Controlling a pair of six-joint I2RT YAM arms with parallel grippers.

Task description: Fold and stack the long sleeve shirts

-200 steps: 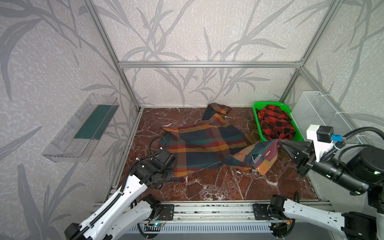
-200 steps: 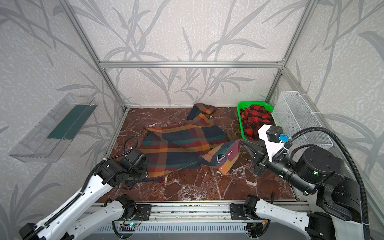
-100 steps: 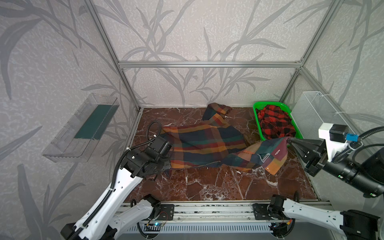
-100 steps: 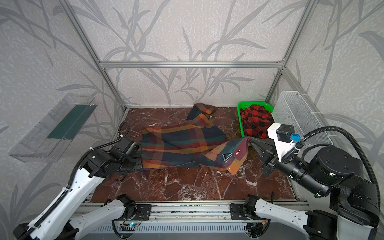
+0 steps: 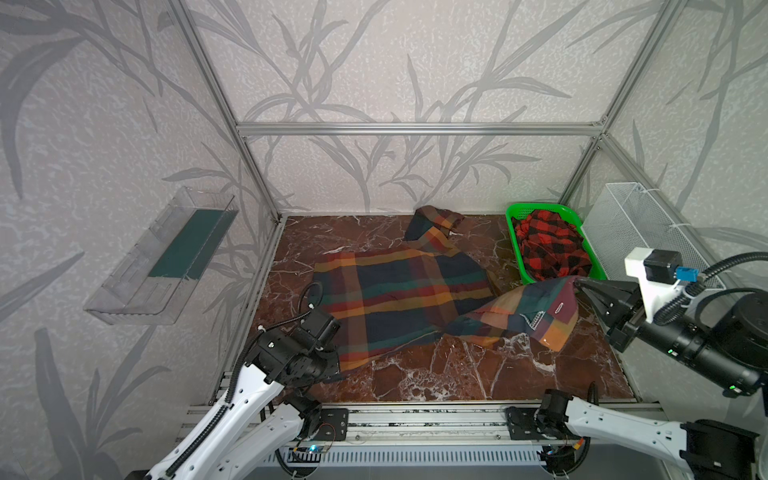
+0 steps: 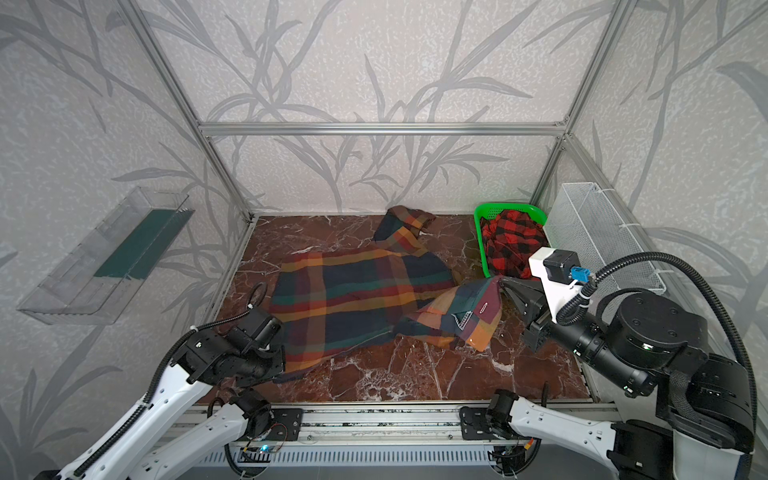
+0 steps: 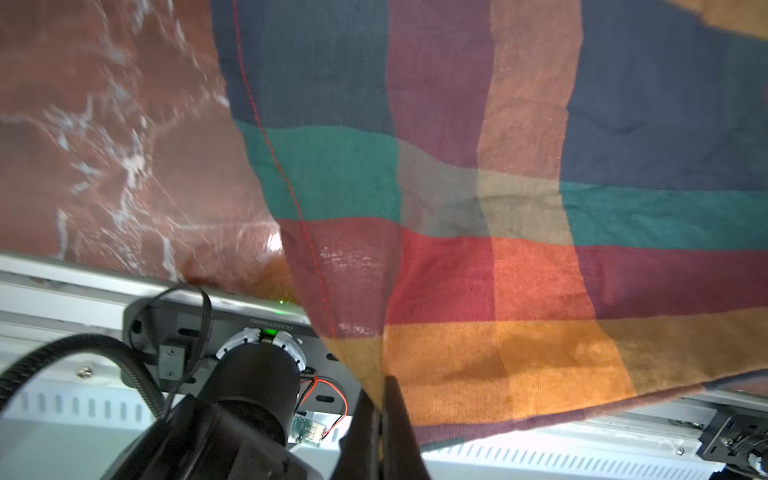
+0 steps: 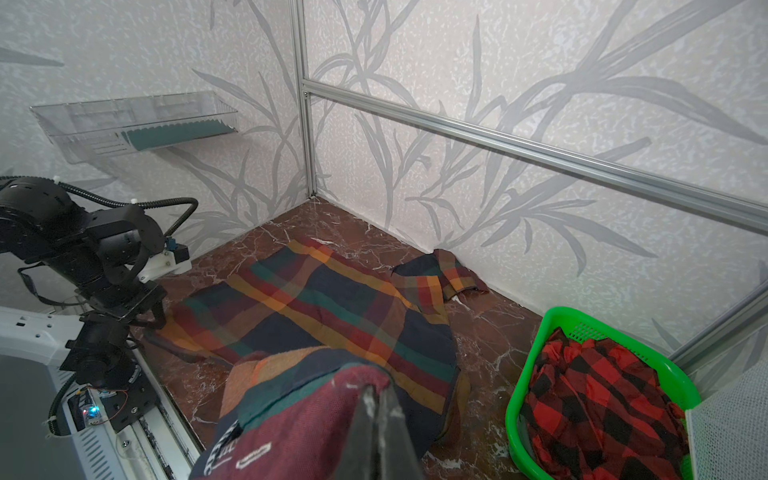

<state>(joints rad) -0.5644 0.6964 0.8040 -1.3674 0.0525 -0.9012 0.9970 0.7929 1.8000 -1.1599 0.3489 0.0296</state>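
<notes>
Left pincer [image 7: 380,395] has slid back toward the front, pinching a corner of the blocky shirt [image 5: 399,299]; right pincer [image 8: 376,395] pinches the other end. It lies half-spread on the table [image 5: 457,374]. Next, I think, pull it flat before folding.

Cannot see the left tool [image 7: 380,388] in both top views (tucked behind its own wrist [image 5: 291,359] at the plaid shirt [image 5: 399,299] hem). Cannot read the collar label [image 5: 559,307]. Cannot tell sleeves from body in the red-and-black shirt [image 5: 548,249], bunched in the basket [image 5: 536,206].

Left claw [image 7: 380,392], right claw [image 8: 377,392], both clamped
</notes>
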